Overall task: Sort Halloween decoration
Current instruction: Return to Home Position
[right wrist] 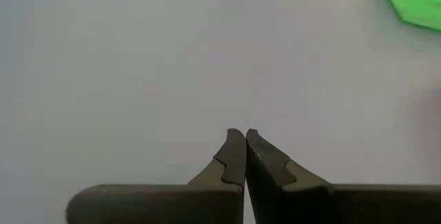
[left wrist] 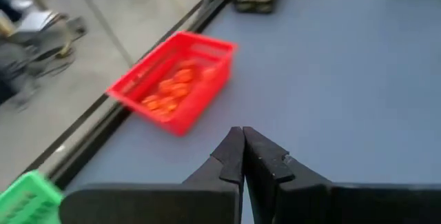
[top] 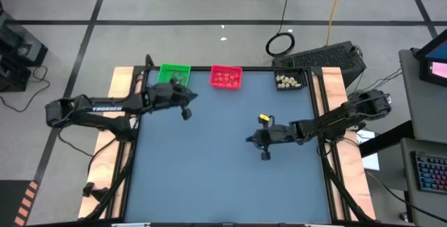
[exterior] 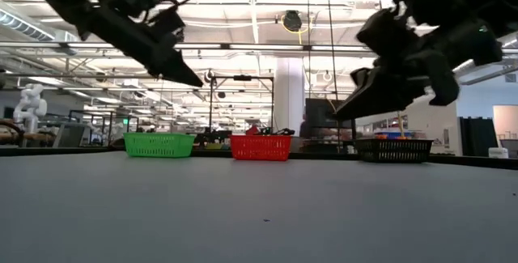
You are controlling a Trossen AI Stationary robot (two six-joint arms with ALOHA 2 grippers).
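Fingers meet, empty, on left gripper and right gripper; left should retreat toward nine o'clock, lifting clear of green tray.

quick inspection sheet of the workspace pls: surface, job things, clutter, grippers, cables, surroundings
Surface: blue-grey table, bare apart from three trays along its far edge.
Job's things: orange-red trinkets in the red tray; cream-white trinkets in the black tray; green tray, contents unclear.
Clutter: nothing seen.
Grippers: left gripper shut, empty, above the table by the green tray; right gripper shut, empty, above the table's middle.
Cables: coiled black cable and orange cable on the floor.
Surroundings: keyboard right of the table.
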